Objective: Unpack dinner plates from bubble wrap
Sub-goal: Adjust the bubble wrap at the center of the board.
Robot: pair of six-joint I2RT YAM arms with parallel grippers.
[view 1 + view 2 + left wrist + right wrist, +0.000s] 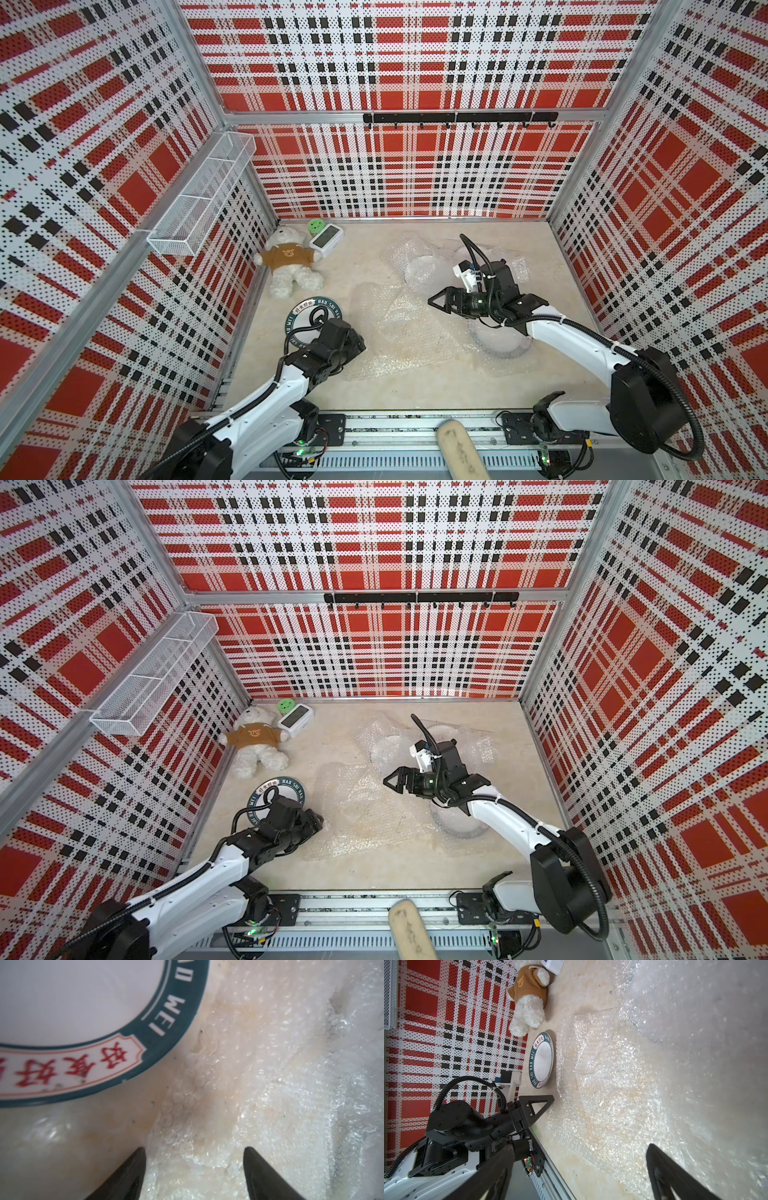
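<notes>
One unwrapped dinner plate (305, 311), white with a dark teal lettered rim, lies flat at the left of the table (374, 390); it shows again in the wrist views (83, 1012) (543, 1059). Right of it a loose bubble wrap sheet (399, 328) (623, 1095) is spread over the middle. My left gripper (194, 1149) (360, 343) is low at the sheet's near-left edge beside the plate, open, the wrap's edge (187, 1126) lying between its fingers. My right gripper (436, 301) (580, 1147) hovers open and empty above the sheet. Two more plates stay covered by wrap: one behind (424, 266), one under the right arm (503, 345).
A teddy bear (291, 262), a white clock (326, 239) and a small green item (316, 225) lie in the back-left corner. A wire basket (203, 195) hangs on the left wall, a hook rail (457, 118) on the back wall. A beige object (461, 449) sticks in at the front edge.
</notes>
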